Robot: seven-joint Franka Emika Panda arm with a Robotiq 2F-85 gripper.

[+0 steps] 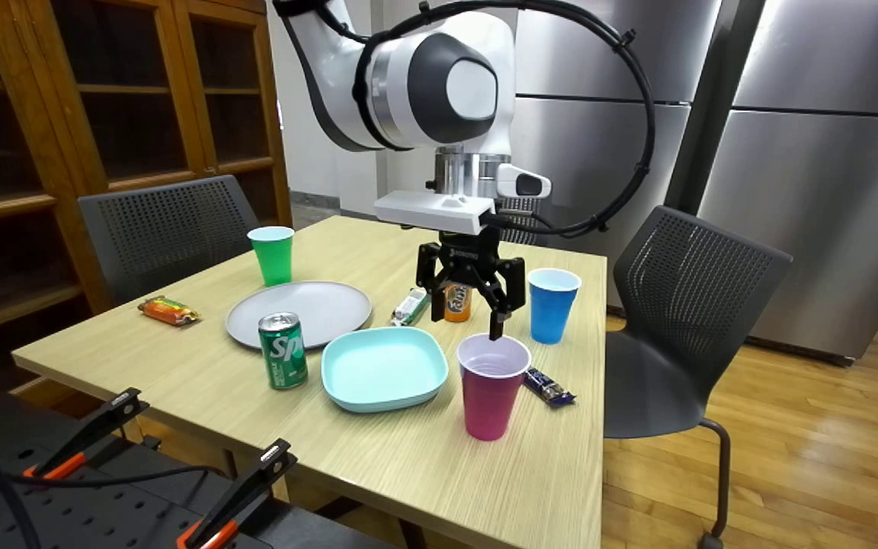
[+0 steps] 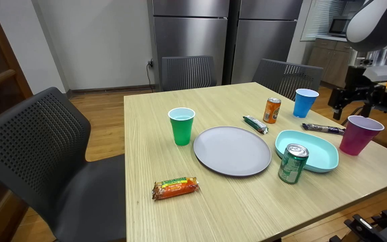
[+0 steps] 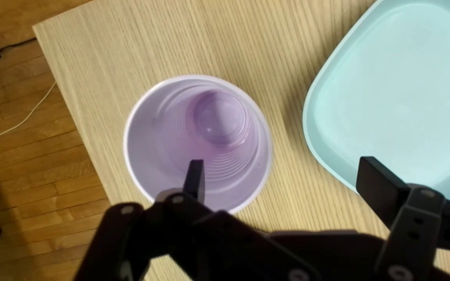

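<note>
White letters on the green can (image 1: 283, 360), left of centre in an exterior view, read "Sp", the rest curving out of sight; the orange can (image 1: 457, 306), near the middle, says "Fanta". On the orange-wrapped bar (image 2: 175, 189), at the lower middle of an exterior view, a green and yellow band seems to say "Nature Valley", its smaller print too blurred to read. Small pale type on the black gripper (image 1: 467, 319) spells "ROBOTIQ". The white arm (image 1: 450, 88) enters at the top of an exterior view, bends at the wrist and points its gripper straight down above the table (image 1: 408, 450), the two fingers spread wide apart. The magenta cup (image 1: 491, 404) stands upright on the pale wood grain, lower right of centre in an exterior view and left of centre in the wrist view. One fingertip lines up over its far rim; whether they touch cannot be told. The cup's outer wall is deep purplish pink, its inside pale lilac with a lighter rim, fine ringed ridges and a round base. The turquoise tray (image 3: 400, 101) lies just beside it, upper right in the wrist view.
</note>
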